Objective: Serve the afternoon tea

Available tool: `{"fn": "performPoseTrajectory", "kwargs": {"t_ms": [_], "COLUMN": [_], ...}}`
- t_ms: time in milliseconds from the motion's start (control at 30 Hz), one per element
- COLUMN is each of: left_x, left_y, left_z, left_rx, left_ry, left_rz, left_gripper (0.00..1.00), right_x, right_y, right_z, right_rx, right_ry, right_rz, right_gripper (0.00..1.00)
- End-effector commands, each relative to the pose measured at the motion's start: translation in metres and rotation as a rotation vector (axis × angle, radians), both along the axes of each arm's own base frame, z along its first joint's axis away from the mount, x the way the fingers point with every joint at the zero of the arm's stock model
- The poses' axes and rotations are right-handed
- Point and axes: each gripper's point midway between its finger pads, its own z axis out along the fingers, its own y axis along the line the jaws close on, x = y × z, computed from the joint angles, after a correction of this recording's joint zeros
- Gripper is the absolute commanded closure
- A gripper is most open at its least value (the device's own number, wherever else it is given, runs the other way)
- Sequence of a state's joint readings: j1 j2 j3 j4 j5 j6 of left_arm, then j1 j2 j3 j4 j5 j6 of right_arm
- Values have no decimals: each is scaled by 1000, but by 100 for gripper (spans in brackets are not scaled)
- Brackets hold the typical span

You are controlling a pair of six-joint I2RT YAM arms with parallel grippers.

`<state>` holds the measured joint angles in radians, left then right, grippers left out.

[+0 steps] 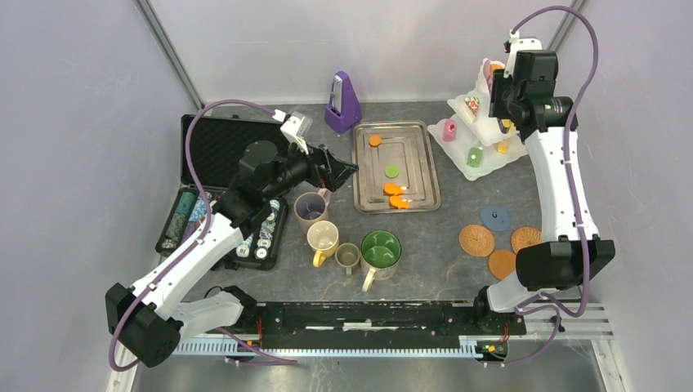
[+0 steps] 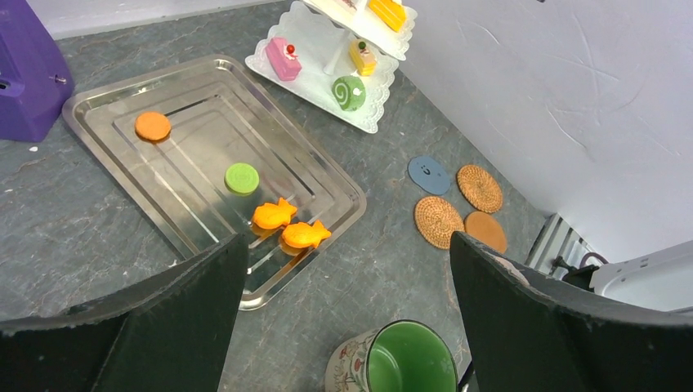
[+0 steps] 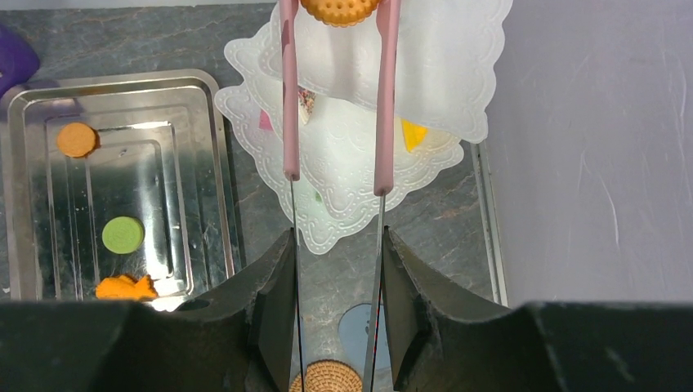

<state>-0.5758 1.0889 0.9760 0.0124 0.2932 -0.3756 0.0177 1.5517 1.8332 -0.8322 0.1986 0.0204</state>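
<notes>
We record: right arm reared tall, right gripper (image 3: 337, 265) clamped on slim pink metal tongs (image 3: 386, 98) pinching a round ridged biscuit (image 3: 338, 10) above the scalloped white three-tier stand (image 3: 445, 77); left gripper (image 2: 347, 249) gaping beside the silver tray.

Dark grey, stone-look table (image 1: 445, 278) with plain pale walls (image 1: 368, 41) on the left, far and right sides, and a silver rail (image 1: 327, 347) along the near edge.
</notes>
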Motion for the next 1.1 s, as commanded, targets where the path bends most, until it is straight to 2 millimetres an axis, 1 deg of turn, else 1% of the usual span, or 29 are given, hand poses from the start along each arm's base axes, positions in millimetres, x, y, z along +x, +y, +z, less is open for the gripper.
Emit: {"fn": "performPoseTrajectory", "kwargs": {"t_ms": [0, 200, 333, 400, 567, 767, 867, 967, 1067], "left_x": [3, 3, 4, 4, 4, 4, 5, 5, 6], "left_y": [0, -1, -1, -1, -1, -3, -4, -3, -3], "left_z": [17, 17, 17, 16, 15, 13, 12, 11, 11], "left_rx": [-3, -1, 1, 2, 2, 4, 3, 6, 8], "left_ry": [-54, -51, -52, -52, -49, -42, -37, -37, -38], "left_rz": [5, 2, 4, 4, 1, -3, -6, -2, 3], "left_gripper": [1, 1, 1, 1, 1, 1, 1, 1, 1], "right_x": [8, 9, 8, 8, 4, -9, -16, -23, -31], "right_y": [-1, 2, -1, -1, -4, -3, 0, 11, 27], "right_z": [3, -1, -2, 0, 16, 51, 63, 67, 65], "right_rx": [-2, 8, 0, -1, -33, -41, -47, -18, 24], "right_ry": [-34, -30, -26, -31, -54, -145, -175, -199, -213], "right_rz": [12, 26, 15, 14, 21, 32, 58, 114, 191], "right_gripper": [57, 50, 44, 44, 45, 45, 45, 45, 46]}}
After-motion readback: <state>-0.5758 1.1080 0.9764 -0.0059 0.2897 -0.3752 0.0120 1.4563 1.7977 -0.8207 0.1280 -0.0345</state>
